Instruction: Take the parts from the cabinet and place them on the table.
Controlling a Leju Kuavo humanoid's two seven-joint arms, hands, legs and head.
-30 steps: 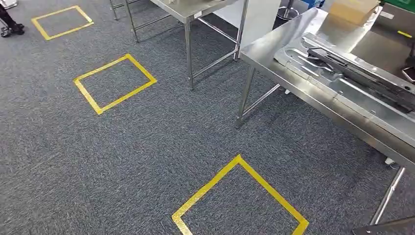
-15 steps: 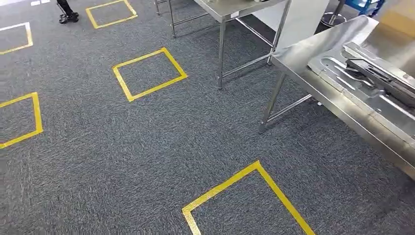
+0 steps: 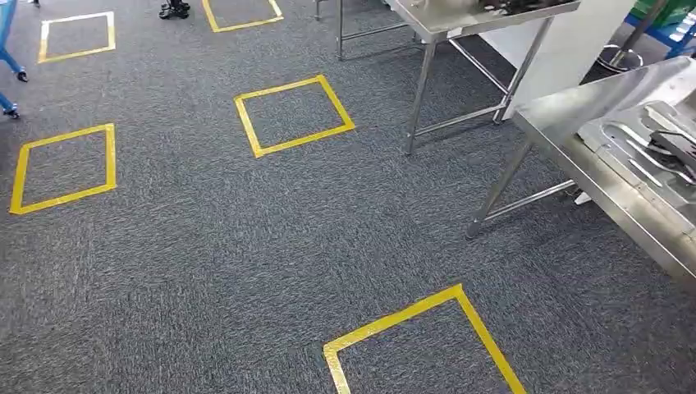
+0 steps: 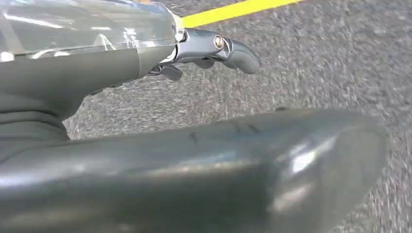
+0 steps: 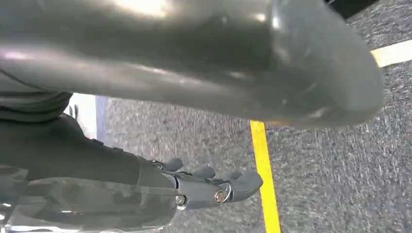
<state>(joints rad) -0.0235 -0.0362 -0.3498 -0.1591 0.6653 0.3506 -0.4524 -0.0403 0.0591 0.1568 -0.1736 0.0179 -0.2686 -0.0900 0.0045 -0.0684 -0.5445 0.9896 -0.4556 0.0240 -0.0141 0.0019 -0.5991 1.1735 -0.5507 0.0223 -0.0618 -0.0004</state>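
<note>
- Hanging at the robot's sides above the carpet (image 3: 205, 246), the left hand (image 4: 214, 51) and right hand (image 5: 214, 187) hold nothing, fingers loosely extended.
- Grey metal parts (image 3: 648, 152) lie on the steel tabletop (image 3: 574, 107) at two o'clock, likelier nearer the right hand, their long axis running toward four o'clock.

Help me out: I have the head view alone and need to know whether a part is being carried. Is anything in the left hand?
Observer: No. The left hand holds nothing; its fingers reach out straight above the grey carpet.
Operator: And the right hand?
Observer: The right hand holds nothing either, with its fingers stretched out.
Operator: What lies beneath that one?
Observer: The same carpet, with a yellow tape line running past its fingertips.
</note>
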